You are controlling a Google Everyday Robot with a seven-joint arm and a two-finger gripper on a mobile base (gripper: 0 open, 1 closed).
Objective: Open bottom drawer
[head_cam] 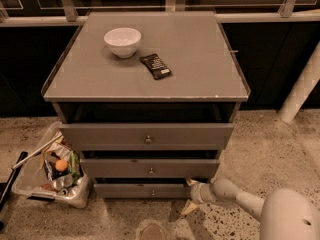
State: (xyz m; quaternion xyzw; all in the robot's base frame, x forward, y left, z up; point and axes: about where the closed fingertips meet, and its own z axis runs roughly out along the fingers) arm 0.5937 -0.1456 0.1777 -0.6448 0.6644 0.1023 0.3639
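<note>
White arm reaches low from the right; claw spread open, empty, beside bottom drawer.

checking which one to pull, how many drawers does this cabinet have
3: top drawer, middle drawer and bottom drawer, stacked down the cabinet front. The pincer is at the bottom drawer's right end.
</note>
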